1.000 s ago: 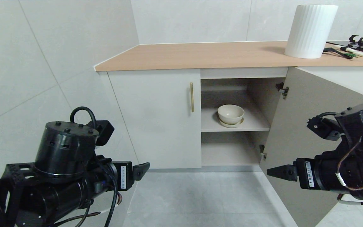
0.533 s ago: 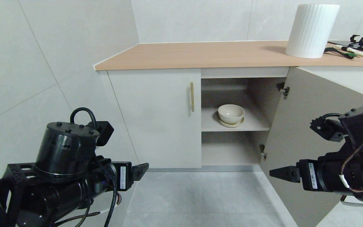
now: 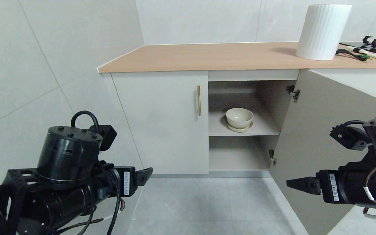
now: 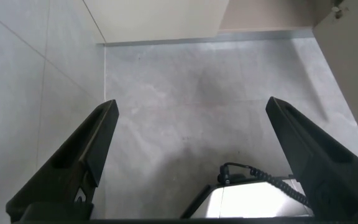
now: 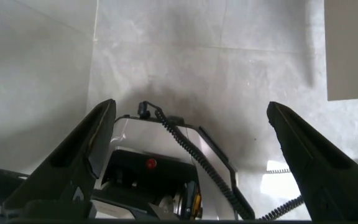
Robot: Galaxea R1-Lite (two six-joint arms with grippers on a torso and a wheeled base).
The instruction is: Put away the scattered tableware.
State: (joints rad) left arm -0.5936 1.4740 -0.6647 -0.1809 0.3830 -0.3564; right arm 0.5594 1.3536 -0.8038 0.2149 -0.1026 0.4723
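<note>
Left side: left end effector (image 4: 190, 106) spread wide with nothing between the fingers, low at 8 o'clock in the head view, over bare floor (image 3: 214, 205).
Right side: right end effector (image 5: 190, 106) likewise agape and empty, low at 4 o'clock, just beside the open door (image 3: 308, 130).
Task's thing: bowl (image 3: 239, 117) resting upright on a saucer (image 3: 239, 129), up at 12 o'clock between the two arms, on the upper shelf (image 3: 266, 128) inside the cabinet.
Done, by the look of it: bowl and saucer stowed, both arms well apart from them.
Left, as a judgement: probably shutting the open door; possibly the long utensils (image 3: 369, 52) at 2 o'clock on the desk (image 3: 207, 57), too small to tell whether tableware.
Bowl and saucer: glazed cream ceramic, round, smooth; saucer rim with a faint gold edge.
Cabinet: flat matte off-white panels; closed door (image 3: 162, 120) with a slim brass bar handle (image 3: 198, 100).
Desk: pale wood-grain top, straight front edge.
Ribbed vessel (image 3: 322, 32): white, tall, fluted, tapering downward, at 2 o'clock.
Floor: large grey stone-look tiles, slightly glossy.
</note>
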